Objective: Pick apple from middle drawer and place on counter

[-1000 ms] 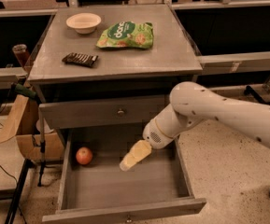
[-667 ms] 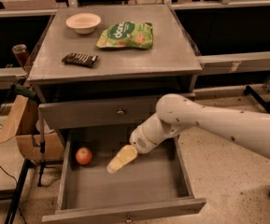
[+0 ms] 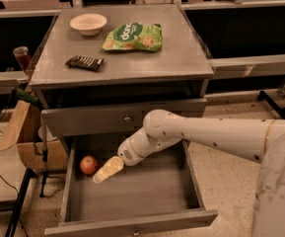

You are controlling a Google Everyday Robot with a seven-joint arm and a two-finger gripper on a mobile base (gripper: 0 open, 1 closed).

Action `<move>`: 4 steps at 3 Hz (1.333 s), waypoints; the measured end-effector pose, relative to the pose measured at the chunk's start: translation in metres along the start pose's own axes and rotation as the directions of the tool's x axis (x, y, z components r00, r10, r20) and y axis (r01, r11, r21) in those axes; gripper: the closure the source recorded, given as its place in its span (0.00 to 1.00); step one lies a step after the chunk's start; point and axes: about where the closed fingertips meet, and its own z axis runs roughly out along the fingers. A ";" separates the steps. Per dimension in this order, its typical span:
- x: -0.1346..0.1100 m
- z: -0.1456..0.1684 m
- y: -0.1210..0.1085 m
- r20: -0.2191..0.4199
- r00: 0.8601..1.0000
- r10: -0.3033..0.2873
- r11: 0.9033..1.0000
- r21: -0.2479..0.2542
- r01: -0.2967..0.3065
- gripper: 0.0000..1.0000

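The apple, small, round and orange-red, lies at the back left of the open middle drawer, a deep grey box pulled out from the cabinet. My gripper reaches down into the drawer, its pale fingertips just right of the apple and nearly touching it. It holds nothing. The grey counter forms the cabinet top above.
On the counter stand a cream bowl, a green chip bag and a dark snack bar. The upper drawer front with a brass knob is shut. A cardboard box stands left of the cabinet.
My arm has swung left inside the drawer, bringing the gripper from the drawer's middle to right beside the apple. The apple has not moved.
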 end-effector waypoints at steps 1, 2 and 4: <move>-0.020 0.033 0.003 0.006 1.000 0.017 1.000 -0.014 -0.017 0.00; -0.040 0.081 0.002 0.008 1.000 0.016 0.999 -0.047 -0.015 0.00; -0.048 0.133 -0.021 0.015 1.000 -0.012 0.995 -0.095 0.013 0.00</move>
